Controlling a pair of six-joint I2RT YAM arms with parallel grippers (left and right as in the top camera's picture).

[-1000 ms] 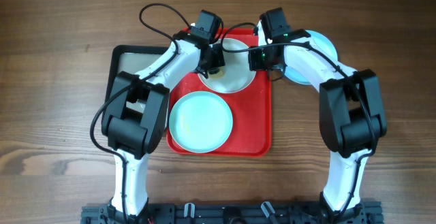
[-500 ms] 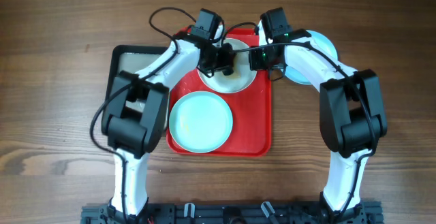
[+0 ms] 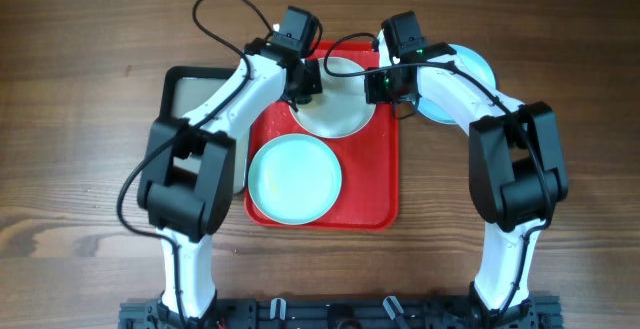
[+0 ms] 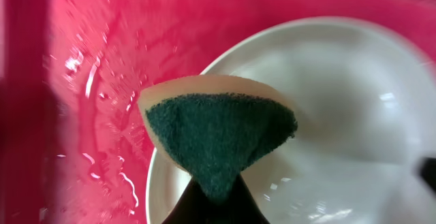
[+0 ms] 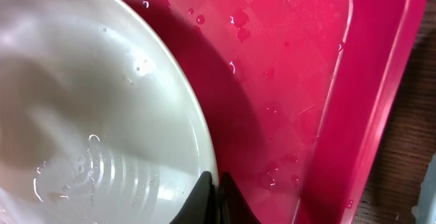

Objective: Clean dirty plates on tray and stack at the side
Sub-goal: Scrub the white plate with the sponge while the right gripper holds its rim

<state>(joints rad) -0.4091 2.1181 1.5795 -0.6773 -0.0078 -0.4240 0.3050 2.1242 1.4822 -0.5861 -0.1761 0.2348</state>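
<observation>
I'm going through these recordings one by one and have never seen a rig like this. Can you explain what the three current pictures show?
This is a robot with two white-and-black arms at a wooden table. Each arm ends in a two-finger pincer. The wide picture looks straight down from above. The two close-ups come from small cameras on the wrists.

On the table lies a red tray with a white plate and a mint plate on it. A second mint plate sits off the tray's right side, partly under the right arm. A grey tray lies on the left.

The left pincer is shut on a sponge, green side showing, at the white plate's edge. The right pincer is shut on that plate's rim, apparently steadying it.
</observation>
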